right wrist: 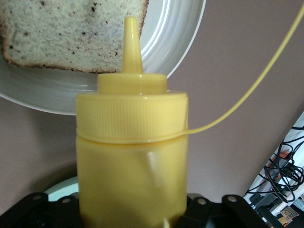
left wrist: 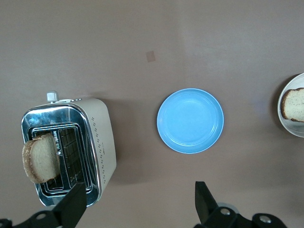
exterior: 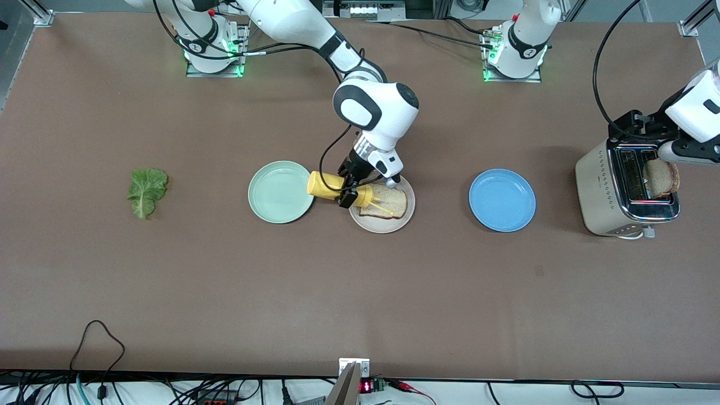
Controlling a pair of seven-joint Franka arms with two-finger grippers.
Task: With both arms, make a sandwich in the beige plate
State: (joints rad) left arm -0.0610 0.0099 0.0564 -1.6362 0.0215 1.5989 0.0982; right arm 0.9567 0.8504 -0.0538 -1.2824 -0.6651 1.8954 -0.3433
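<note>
One bread slice (exterior: 386,202) lies on the beige plate (exterior: 401,220) mid-table; the right gripper (exterior: 350,190) clamps a mustard bottle (exterior: 337,188) over it. Left wrist view: the left gripper (left wrist: 140,204) gapes empty above a toaster (left wrist: 71,149) holding bread (left wrist: 40,156). Right wrist view: the nozzle (right wrist: 131,45) points at the slice.

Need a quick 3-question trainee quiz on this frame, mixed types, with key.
1. True or false: the right pincer holds a yellow bottle tipped over the bread on the beige plate.
2. Where is the second slice? A) blue plate B) toaster C) green plate
3. Fill in: the lettuce lies on the ____, toward the right arm's end.

Key:
1. True
2. B; it sticks up from a slot, with the open left pincer over the toaster.
3. table
</note>
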